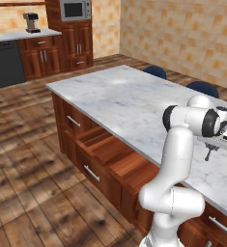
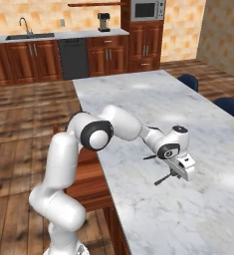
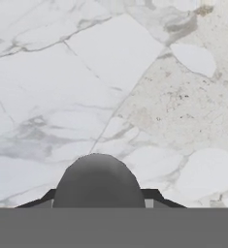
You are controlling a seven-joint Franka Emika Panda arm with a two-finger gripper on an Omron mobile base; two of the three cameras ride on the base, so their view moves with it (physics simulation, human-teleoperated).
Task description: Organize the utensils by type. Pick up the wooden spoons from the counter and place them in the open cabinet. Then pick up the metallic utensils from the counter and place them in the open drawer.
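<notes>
We have the two-finger gripper down low over the white-grey veined marble counter, well in from that counter's near long edge. It sits on no utensil; only bare marble shows beneath it.

In the hand view the domed grey shape is part of the gripper itself. We cannot tell whether the dark fingertips are gripping anything yet.

In the right base view the dark piece sticking out from under the hand is one of the gripper's own fingers.

The second thin dark sliver beside the wrist is too small for us to name.

The wide shallow reddish-brown wooden drawer stands pulled out below the counter's near edge, further along that edge from the gripper. We make out nothing in the part of its tray that shows. Our next move, we judge, takes the gripper further along the counter, away from the drawer.
</notes>
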